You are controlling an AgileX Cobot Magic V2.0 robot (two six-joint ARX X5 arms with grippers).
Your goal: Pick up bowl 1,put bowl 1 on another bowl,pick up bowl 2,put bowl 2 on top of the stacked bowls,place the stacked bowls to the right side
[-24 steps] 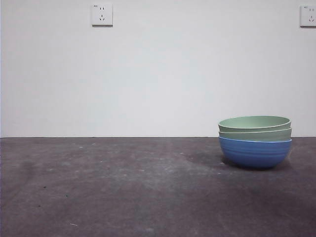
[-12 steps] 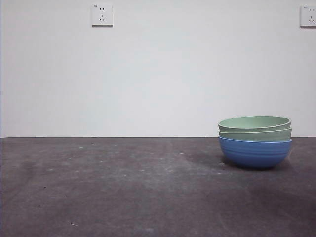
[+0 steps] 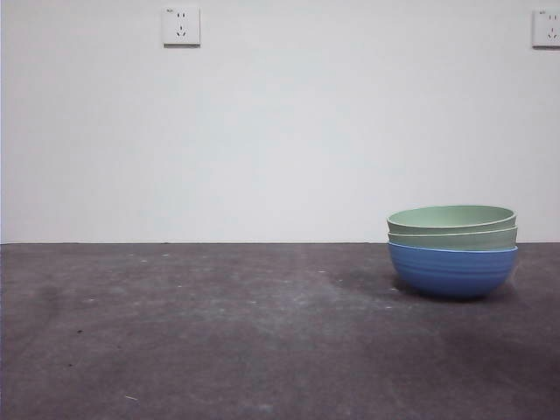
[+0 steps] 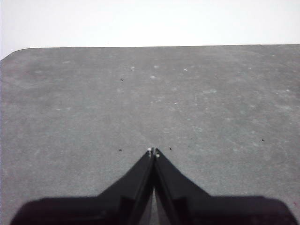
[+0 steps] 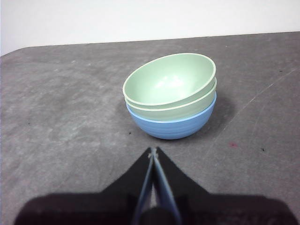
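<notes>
With the two green bowls [image 3: 451,224] nested in the blue bowl [image 3: 452,271] at the table's [image 3: 219,332] right, looks finished. Both clenched and empty: right gripper [image 5: 153,151] near the stack, left gripper [image 4: 153,152] over bare table. Needs no further move.

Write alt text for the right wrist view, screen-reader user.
Three nested bowls sit on a dark grey table: two pale green ones inside a blue one at the bottom. The right pincer is shut and empty, apart from the stack, pointing toward it. A white wall runs behind the table.
</notes>
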